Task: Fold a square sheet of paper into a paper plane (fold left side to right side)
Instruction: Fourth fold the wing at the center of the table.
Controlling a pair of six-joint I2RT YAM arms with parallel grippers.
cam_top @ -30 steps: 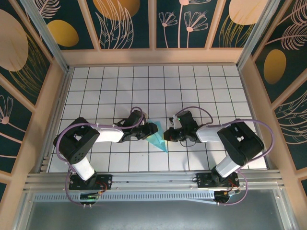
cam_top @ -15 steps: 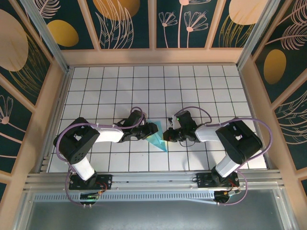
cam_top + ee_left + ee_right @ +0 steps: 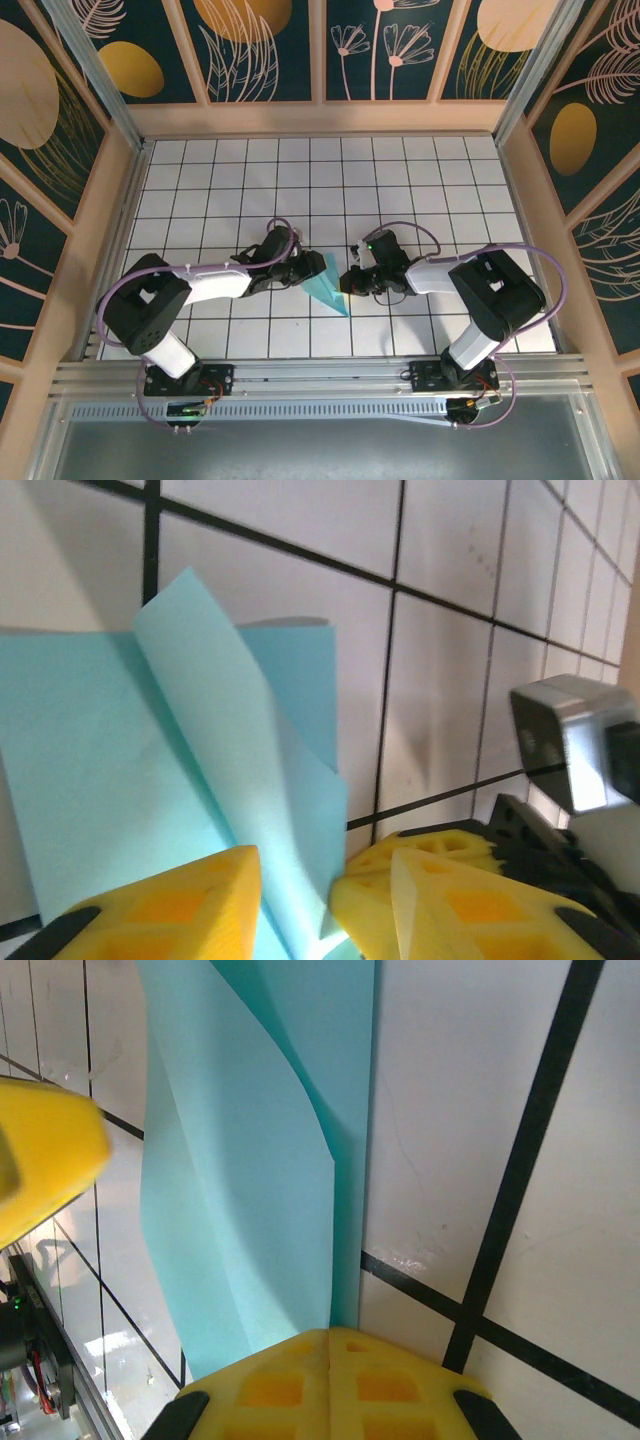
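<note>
The sheet of paper [image 3: 326, 283] lies folded on the bench [image 3: 400, 180] between the two arms, just ahead of each end effector. It narrows to a point on the near side.

The left end effector [image 3: 297, 905] has its jaws a little apart. A raised flap [image 3: 230, 750] curls up from the flat layer and runs into the gap between them. It leans toward the right-hand finger, and no firm pinch shows. The right end effector [image 3: 330, 1365] has its jaws together. Its tip sits on the right-hand edge of the paper, which seems to pin that edge to the bench.

This paper looks very light and limp. The flap bows under its own weight, so it will likely sag, slide on the smooth tiles, or crease wherever it is squeezed. It is best held at the free edge of the flap, close to the left fingertips, with a gentle pinch. The other tip should press beside the intended crease so the lower layer does not drag along or tear.
</note>
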